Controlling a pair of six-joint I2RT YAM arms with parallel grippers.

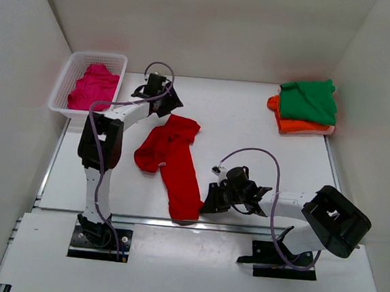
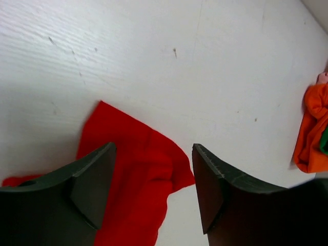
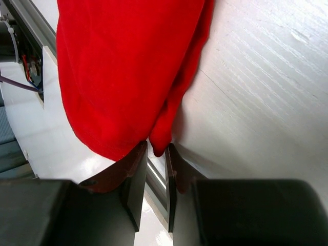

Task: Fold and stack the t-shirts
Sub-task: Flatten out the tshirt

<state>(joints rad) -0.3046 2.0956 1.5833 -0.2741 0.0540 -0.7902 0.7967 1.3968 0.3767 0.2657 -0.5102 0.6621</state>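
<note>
The right gripper's [image 3: 156,146] fingers are nearly together on the near hem of the red tee [image 1: 179,168]. They appear to be pinching it, though the bite is small. The left gripper's [image 2: 154,147] fingers stand wide apart over the far corner, holding nothing. The red tee lies in the middle of the table [image 1: 249,151], a long rumpled strip of soft matte knit, not yet folded. Far right, the green tee [image 1: 310,100] sits folded square on the folded orange tee [image 1: 299,126], so two are done. The pink tee [image 1: 94,86] is bunched in the white lattice basket [image 1: 62,83], yet to be folded.
</note>
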